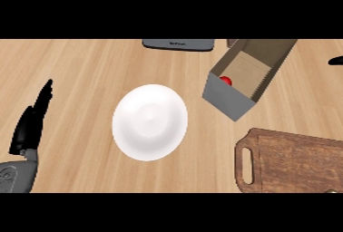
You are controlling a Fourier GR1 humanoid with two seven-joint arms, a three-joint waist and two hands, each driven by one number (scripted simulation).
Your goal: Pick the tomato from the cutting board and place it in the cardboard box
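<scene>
Sitting already inside the cardboard box (249, 77) far right, tomato (226, 80) red against its near wall, cutting board (291, 163) bare but for something small, left hand (31, 122) resting straight-fingered far off left, right hand (336, 60) barely peeking, fingers unreadable.
</scene>
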